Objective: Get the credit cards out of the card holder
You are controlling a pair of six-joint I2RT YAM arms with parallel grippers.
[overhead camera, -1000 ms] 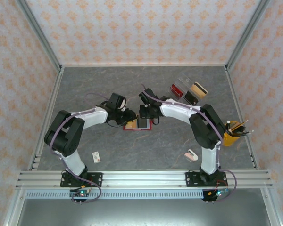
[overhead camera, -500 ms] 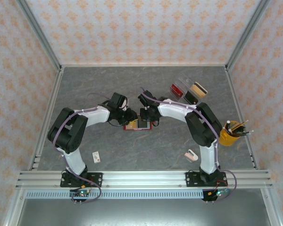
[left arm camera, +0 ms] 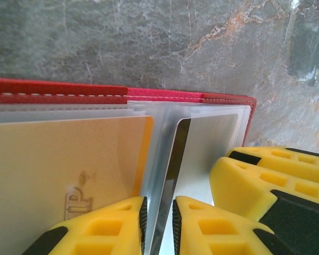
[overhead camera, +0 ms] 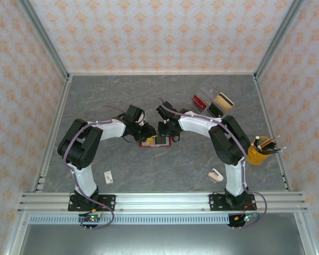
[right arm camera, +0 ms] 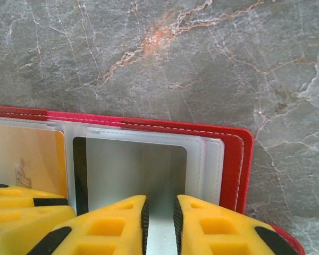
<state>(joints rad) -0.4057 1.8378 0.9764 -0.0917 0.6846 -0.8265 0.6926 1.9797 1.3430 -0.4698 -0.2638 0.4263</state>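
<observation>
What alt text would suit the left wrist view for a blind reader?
The yellow padded left gripper, fingers narrowly apart, sits at the clear pockets of an open red leather-like wallet on a grey marbled table. One pocket holds a yellowish-tan plastic card, the next a silvery-grey card; the yellow right gripper is alongside.
</observation>
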